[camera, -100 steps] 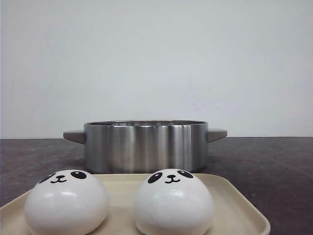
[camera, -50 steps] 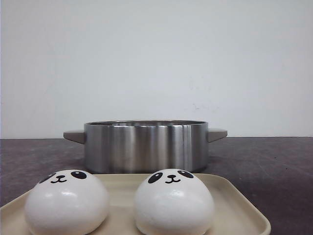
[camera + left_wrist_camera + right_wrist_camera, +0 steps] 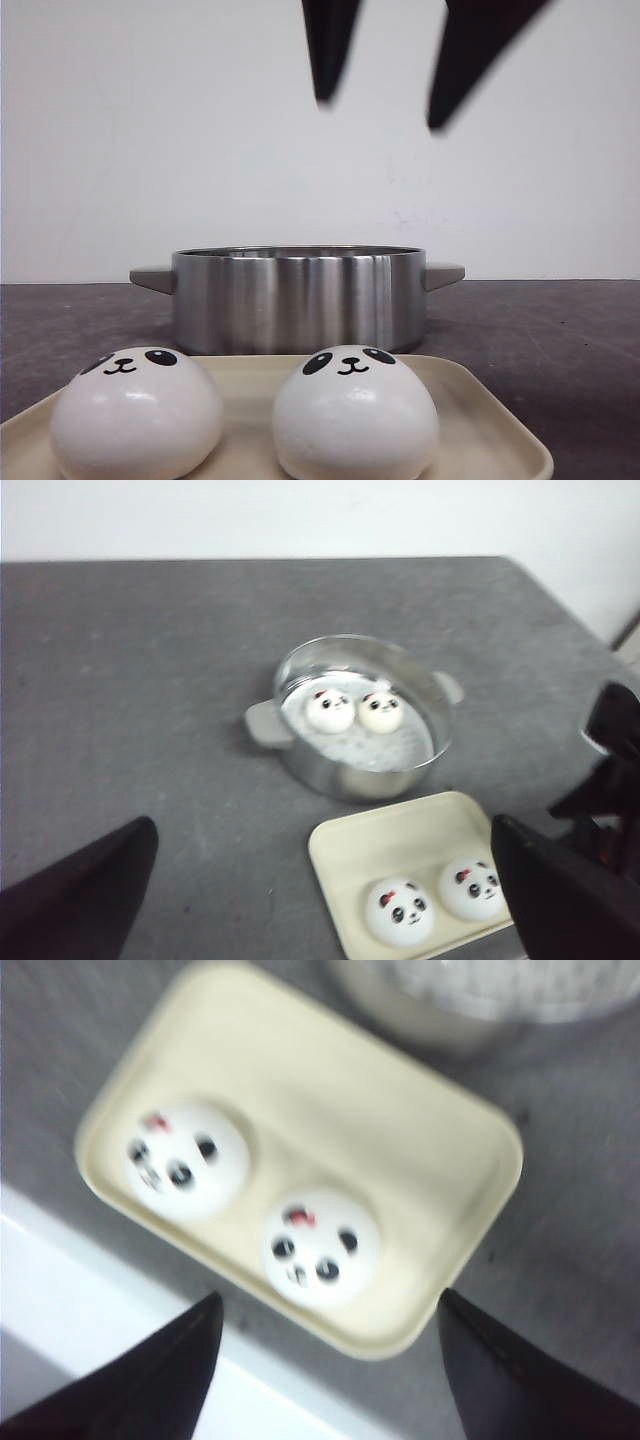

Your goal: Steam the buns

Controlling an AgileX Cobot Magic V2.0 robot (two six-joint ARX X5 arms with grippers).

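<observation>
Front view: right gripper [image 3: 385, 90] wide open, empty, top centre above tray [image 3: 480, 420]; two buns [image 3: 355, 711] potted, next descend onto right tray bun [image 3: 355, 410].

Light: even and fairly bright in all three views, with no hard shadows anywhere.
Front view: the pot [image 3: 298, 298] is sharp, with soft vertical glare bands on its steel wall; the buns [image 3: 355, 412] carry dull highlights.
My right pincer [image 3: 385, 95]: dark fingers at the top of the front view, smeared by motion blur.
Left wrist view: mildly soft overall; the table [image 3: 140, 700] looks flat grey, and my left pincer's fingers [image 3: 75, 895] are black, unfocused shapes.
Right wrist view: blurriest picture; the tray [image 3: 300, 1080] edges and bun faces are smeared, and the bright white strip by the table edge is washed out.
</observation>
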